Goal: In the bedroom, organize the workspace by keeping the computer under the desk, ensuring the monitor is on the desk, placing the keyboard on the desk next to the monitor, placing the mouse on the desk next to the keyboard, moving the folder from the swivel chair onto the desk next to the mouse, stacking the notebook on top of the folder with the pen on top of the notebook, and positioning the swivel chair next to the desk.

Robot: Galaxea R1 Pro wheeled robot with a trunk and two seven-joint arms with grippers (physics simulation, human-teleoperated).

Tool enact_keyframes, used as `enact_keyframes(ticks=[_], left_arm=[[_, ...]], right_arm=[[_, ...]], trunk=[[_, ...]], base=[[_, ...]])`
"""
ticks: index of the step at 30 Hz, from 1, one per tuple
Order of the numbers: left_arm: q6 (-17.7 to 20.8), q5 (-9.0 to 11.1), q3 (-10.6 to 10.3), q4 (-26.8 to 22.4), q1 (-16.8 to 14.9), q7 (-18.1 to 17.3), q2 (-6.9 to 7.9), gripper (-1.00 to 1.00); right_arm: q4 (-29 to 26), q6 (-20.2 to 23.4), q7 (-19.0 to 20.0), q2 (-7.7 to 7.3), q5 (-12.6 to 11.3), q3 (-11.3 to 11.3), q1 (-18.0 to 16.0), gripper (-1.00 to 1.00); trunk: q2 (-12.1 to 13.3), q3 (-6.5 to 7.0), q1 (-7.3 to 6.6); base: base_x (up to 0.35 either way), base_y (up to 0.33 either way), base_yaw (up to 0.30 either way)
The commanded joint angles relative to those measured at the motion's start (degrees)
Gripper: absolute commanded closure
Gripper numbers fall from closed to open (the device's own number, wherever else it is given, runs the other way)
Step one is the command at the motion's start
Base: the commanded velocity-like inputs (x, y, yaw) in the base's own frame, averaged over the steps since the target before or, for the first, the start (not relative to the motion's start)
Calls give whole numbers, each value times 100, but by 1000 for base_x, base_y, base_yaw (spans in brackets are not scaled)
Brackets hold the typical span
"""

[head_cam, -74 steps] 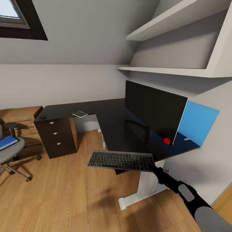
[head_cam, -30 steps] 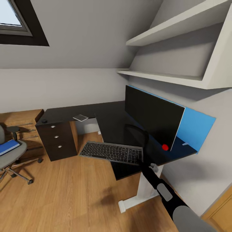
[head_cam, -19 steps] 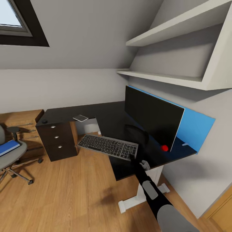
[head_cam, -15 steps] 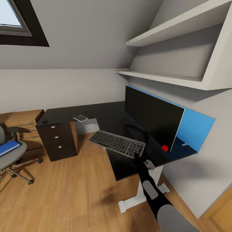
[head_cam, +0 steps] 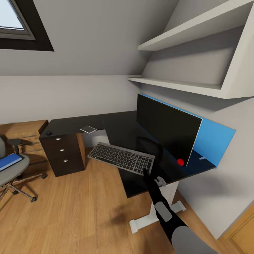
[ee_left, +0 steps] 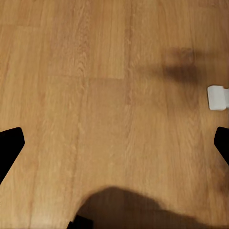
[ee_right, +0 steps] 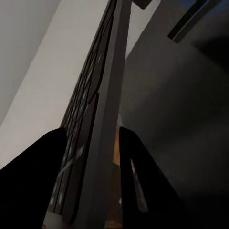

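Clamped on the near right end of the keyboard (head_cam: 121, 158), the right gripper (head_cam: 145, 171) holds it above the desk (head_cam: 116, 128), its left end out over the wooden floor (head_cam: 70, 208), just before the monitor (head_cam: 165, 128). Left gripper (ee_left: 114, 143) fingers spread wide over floor. Folder (head_cam: 7, 161) lies on the swivel chair (head_cam: 12, 169); notebook (head_cam: 88, 129) and mouse (head_cam: 48, 133) sit on the desk's far wing.

The keyboard (head_cam: 121, 158) sits before the monitor (head_cam: 167, 128), overhanging the desk (head_cam: 120, 128) edge leftward
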Motion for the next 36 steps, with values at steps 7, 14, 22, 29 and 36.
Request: enact_keyframes(ticks=[7, 14, 22, 29, 36], left_arm=[[-11, 46, -25, -12, 1, 44, 8, -100], [-24, 45, -21, -12, 1, 40, 8, -100], [-25, 45, -20, -12, 1, 41, 8, -100], [-25, 45, -19, -12, 1, 43, 8, -100], [-25, 45, -17, -12, 1, 44, 8, -100]], right_arm=[[28, 326, 227, 4, -93, -61, -3, 100], [29, 412, 225, 4, -99, -62, -3, 100], [31, 415, 229, 4, -96, -62, -3, 100], [29, 411, 227, 4, -99, -62, 6, 100], [29, 407, 225, 4, -99, -62, 6, 100]], trunk=[[-3, -5, 1], [-3, -5, 1], [-3, -5, 1], [-3, -5, 1], [-3, -5, 1]], base=[[0, 0, 0], [0, 0, 0], [0, 0, 0], [13, 29, 0], [174, 221, 0]])
